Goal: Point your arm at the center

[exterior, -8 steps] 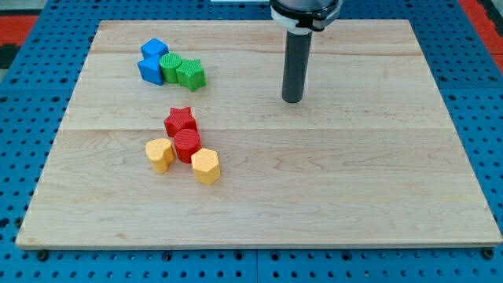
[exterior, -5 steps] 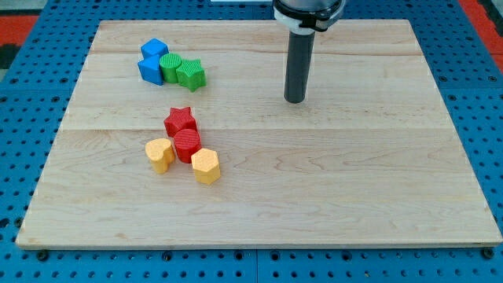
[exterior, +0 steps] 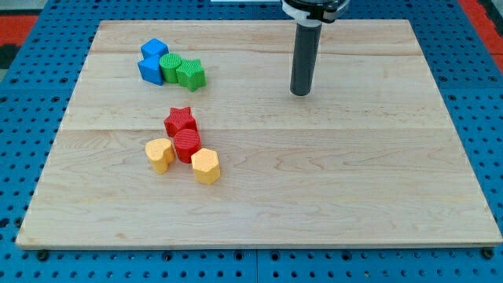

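Observation:
My tip (exterior: 300, 93) rests on the wooden board (exterior: 330, 181), above and to the right of the board's middle. It touches no block. A red star block (exterior: 180, 120), a red cylinder (exterior: 187, 145), a yellow heart block (exterior: 159, 154) and a yellow hexagon block (exterior: 206, 166) sit clustered left of the middle, well to the left of and below my tip. Two blue blocks (exterior: 152, 60), a green cylinder (exterior: 170, 67) and a green star block (exterior: 191, 75) sit clustered at the top left.
The board lies on a blue pegboard surface (exterior: 23, 157). A red area (exterior: 23, 20) shows at the view's top left corner and another at the top right.
My tip has moved a little toward the view's top and right, away from the board's middle. No block has moved.

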Controlling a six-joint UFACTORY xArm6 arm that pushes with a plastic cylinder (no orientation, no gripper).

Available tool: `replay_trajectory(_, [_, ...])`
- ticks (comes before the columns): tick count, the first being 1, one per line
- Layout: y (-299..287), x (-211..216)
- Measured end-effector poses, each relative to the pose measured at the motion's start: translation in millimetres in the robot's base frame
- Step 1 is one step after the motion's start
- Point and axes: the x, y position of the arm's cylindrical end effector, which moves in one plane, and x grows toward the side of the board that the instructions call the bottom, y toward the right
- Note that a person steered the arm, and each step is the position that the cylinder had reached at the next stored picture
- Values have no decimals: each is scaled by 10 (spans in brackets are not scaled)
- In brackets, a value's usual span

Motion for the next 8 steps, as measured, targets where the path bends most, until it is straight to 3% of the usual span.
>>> replay_trajectory(8, [32, -103])
